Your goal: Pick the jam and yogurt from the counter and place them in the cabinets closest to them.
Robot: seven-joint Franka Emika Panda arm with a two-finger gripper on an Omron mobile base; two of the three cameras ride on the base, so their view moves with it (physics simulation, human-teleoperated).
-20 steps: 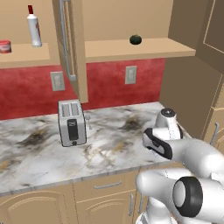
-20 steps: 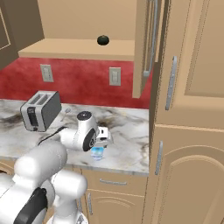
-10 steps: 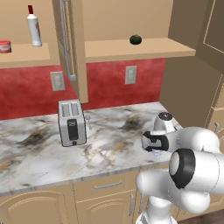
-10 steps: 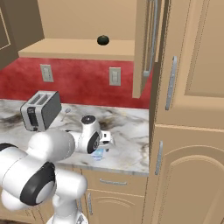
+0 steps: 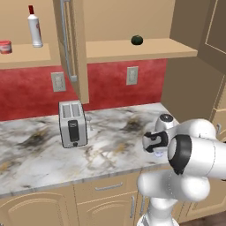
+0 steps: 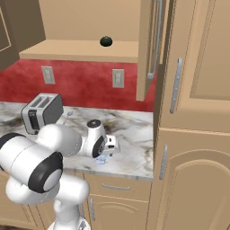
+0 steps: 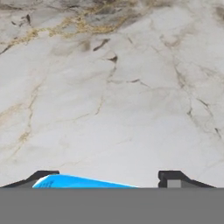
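The yogurt (image 7: 83, 181) shows its light blue top between my gripper's (image 7: 107, 180) dark fingertips; the left tip is at its edge and the right tip stands a little apart, so the gripper is open around it. On the marble counter's right front, the gripper (image 5: 157, 148) hangs low over the yogurt (image 6: 102, 159), which is mostly hidden under the hand. The jam (image 5: 5, 46), a small red pot, sits on the open left shelf of the tan cabinets (image 5: 70, 48).
A silver toaster (image 5: 72, 123) stands on the counter (image 5: 39, 150) to the left. A white bottle with a red cap (image 5: 35, 27) is beside the jam. A dark green round object (image 5: 137, 40) rests on the right shelf. A tall cabinet (image 6: 193, 112) borders the counter's right end.
The hand has dropped lower over the yogurt and the arm's elbow has swung forward into view. Everything else on the counter and shelves is unmoved.
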